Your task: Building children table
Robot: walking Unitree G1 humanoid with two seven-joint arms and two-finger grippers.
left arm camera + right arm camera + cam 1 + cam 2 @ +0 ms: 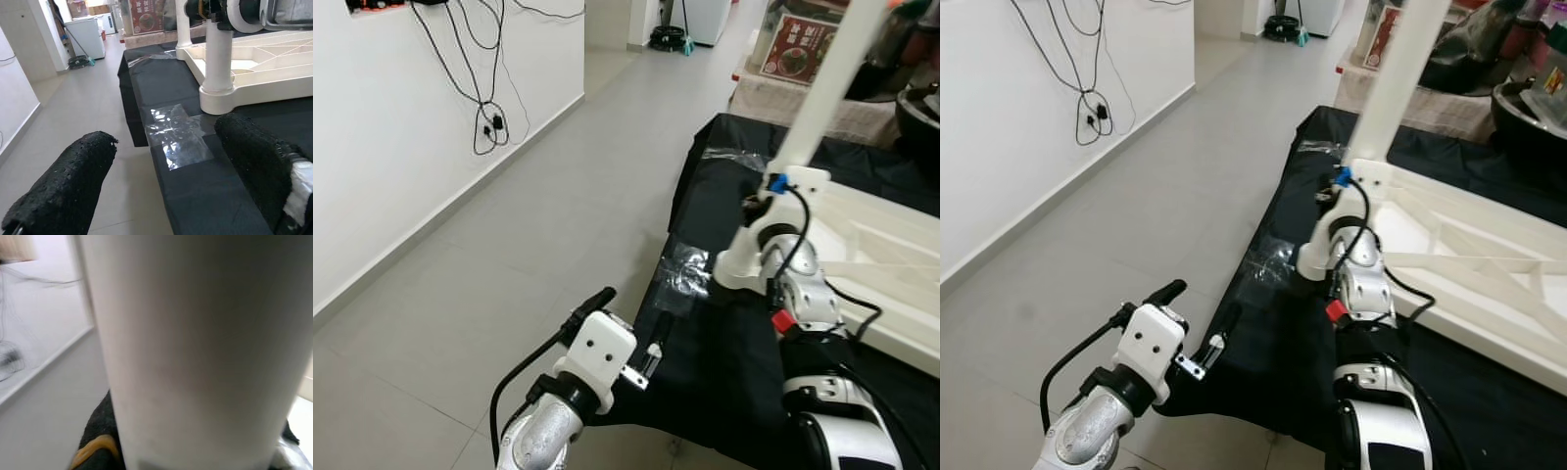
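Observation:
The white children's table top (pixel 891 250) lies upside down on a black cloth (pixel 724 372). A long white table leg (pixel 827 83) rises, leaning a little, from its near left corner. My right gripper (pixel 785 162) is shut on this leg low down. In the right wrist view the leg (pixel 195 342) is pressed close, with a black finger (pixel 98 428) beside it. Another white post (pixel 217 58) stands at the table's far corner. My left gripper (pixel 626 318) hangs open at the cloth's left edge, its fingers (pixel 63 196) wide apart and holding nothing.
Grey tiled floor (pixel 509 255) spreads to the left up to a white wall with dangling cables (pixel 489 122). Clear tape (pixel 178 132) shines on the cloth's edge. A printed box (pixel 803 44) and a dark pot (pixel 1533 108) stand behind the table.

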